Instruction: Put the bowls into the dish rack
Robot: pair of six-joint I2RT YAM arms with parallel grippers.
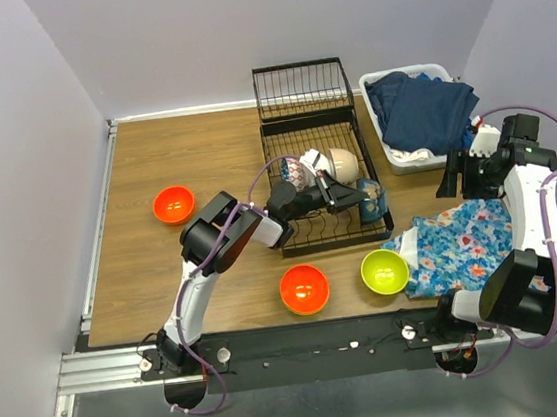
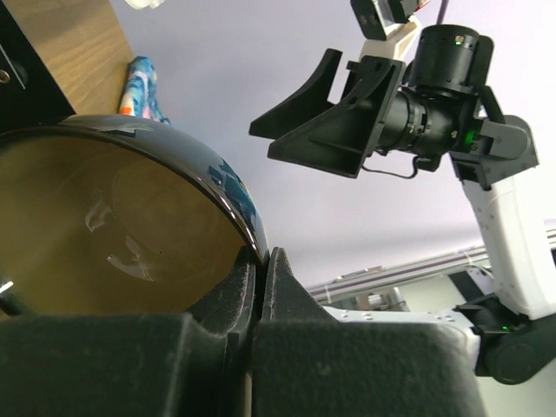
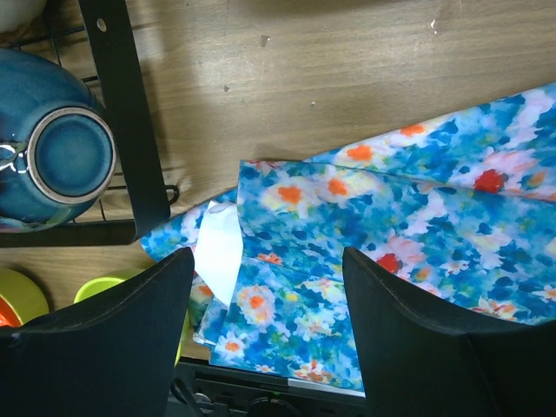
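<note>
While the left hand (image 2: 262, 265) pinches a blue bowl's (image 3: 52, 161) rim at the rack's (image 3: 123, 130) corner, the right hand (image 3: 269, 265) gapes.

We find the rack (image 1: 304, 115) at the middle back of the table (image 1: 171, 150), the tub (image 1: 391, 155) just right of it, the cloth (image 1: 463, 238) before the tub. In its near half sit the inner bowl (image 1: 297, 171) and the mid bowl (image 1: 341, 164) side by side, the edge bowl (image 1: 370, 201) before them at the right rim. The left bowl (image 1: 173, 204) lies well left of the rack; the front bowl (image 1: 305, 288) and the right bowl (image 1: 384, 271) lie side by side before it.
</note>
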